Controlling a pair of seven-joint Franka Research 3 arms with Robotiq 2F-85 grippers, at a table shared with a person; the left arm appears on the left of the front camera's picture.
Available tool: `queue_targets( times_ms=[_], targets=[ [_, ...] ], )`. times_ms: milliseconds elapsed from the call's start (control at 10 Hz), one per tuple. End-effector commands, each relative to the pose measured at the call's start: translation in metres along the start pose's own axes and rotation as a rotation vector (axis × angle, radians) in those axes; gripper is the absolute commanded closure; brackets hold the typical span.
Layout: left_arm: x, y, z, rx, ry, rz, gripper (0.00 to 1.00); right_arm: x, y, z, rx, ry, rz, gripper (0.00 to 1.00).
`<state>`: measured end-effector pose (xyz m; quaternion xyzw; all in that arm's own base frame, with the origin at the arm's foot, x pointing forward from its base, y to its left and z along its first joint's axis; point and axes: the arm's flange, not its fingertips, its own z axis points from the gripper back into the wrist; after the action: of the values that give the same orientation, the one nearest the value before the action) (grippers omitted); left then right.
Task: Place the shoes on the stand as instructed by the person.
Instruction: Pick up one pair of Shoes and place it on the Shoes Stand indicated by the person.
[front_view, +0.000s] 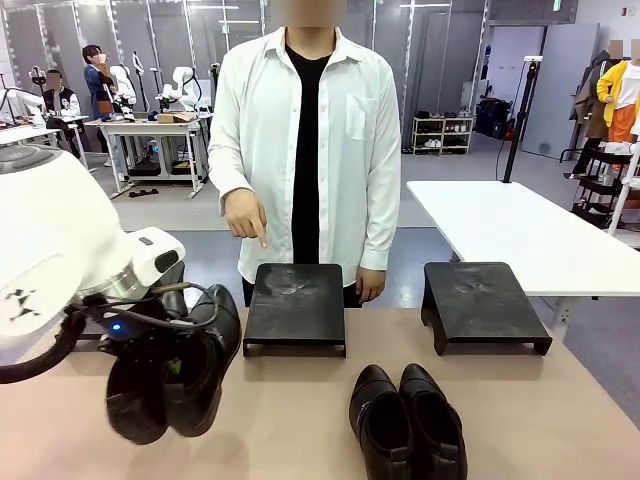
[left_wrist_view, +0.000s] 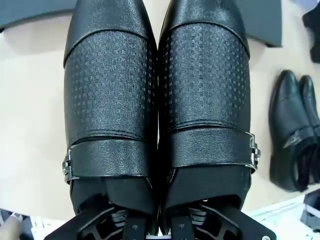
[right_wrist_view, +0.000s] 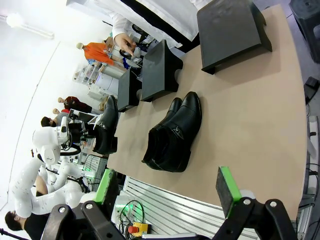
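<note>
Left claw (front_view: 172, 362) clamps low shoes (left_wrist_view: 157, 100); ankle boots (front_view: 407, 425), stands (front_view: 295, 305) beyond.

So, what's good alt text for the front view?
The robot's left gripper holds a pair of black shoes above the table. Across it, a person's hand points down at a black stand; another black pair rests nearby.

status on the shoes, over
Left end effector shut on shiny black buckled dress shoes, lifted. Right end effector open. Person's hand points at black sloped stand. Black ankle boots sit aside.
</note>
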<state>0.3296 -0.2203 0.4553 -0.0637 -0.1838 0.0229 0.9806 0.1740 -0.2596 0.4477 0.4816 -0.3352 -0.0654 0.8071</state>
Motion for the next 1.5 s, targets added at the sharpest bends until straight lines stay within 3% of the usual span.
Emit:
queue_targets(
  times_ms=[0,500,600,800,1400],
  targets=[
    [0.037,-0.029,-0.008,0.015,-0.071,0.013,0.90,0.001,0.001,0.002,0.012,-0.006,0.017,0.00],
    [0.123,-0.104,-0.031,0.073,-0.084,-0.118,0.90,0.001,0.001,0.002,0.012,-0.006,0.017,0.00],
    [0.137,-0.121,-0.037,0.029,-0.065,-0.158,0.90,0.001,0.001,0.002,0.012,-0.006,0.017,0.00],
    [0.160,-0.146,-0.055,0.090,-0.108,-0.159,0.90,0.001,0.001,0.002,0.012,-0.006,0.017,0.00],
    [0.201,-0.167,-0.114,0.137,-0.191,-0.166,0.90,0.001,0.001,0.002,0.012,-0.006,0.017,0.00]
  ],
)
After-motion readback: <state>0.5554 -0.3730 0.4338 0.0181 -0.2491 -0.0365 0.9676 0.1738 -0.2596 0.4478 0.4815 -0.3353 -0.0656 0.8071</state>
